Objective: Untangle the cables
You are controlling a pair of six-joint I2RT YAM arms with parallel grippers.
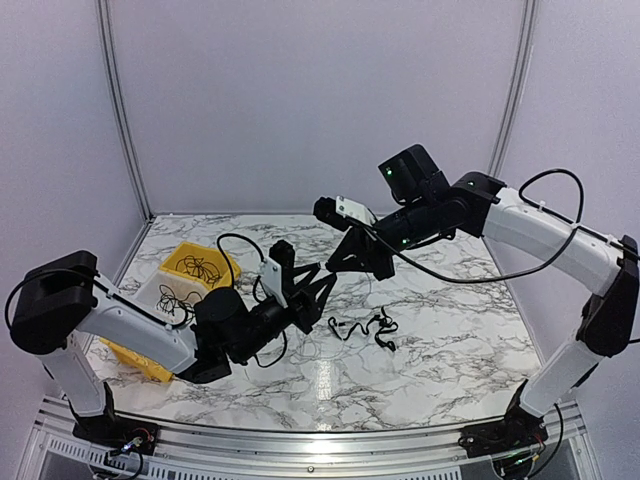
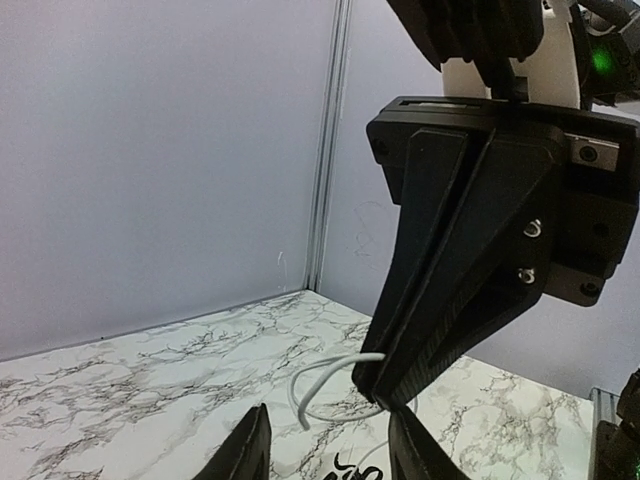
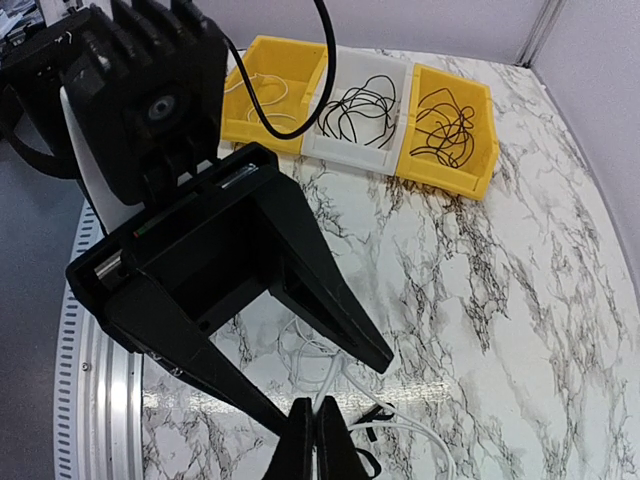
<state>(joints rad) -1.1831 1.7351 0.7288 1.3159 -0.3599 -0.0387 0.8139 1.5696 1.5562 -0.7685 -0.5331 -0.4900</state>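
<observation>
My right gripper (image 3: 315,410) is shut on a thin white cable (image 3: 329,375) and holds it well above the marble table. In the top view it (image 1: 334,268) points down and left at mid-table. My left gripper (image 2: 328,418) is open and empty, its two fingers either side of the right gripper's tip (image 2: 381,390) and the white cable's loop (image 2: 325,372). A short black cable (image 1: 365,326) lies on the table just right of both grippers and also shows in the right wrist view (image 3: 372,414). More black cables lie coiled in the bins.
Three bins stand in a row at the left: a yellow bin (image 3: 478,165) and a white bin (image 3: 352,152) with black cables, and another yellow bin (image 3: 238,125) with a pale cable. Booth walls close the back and sides.
</observation>
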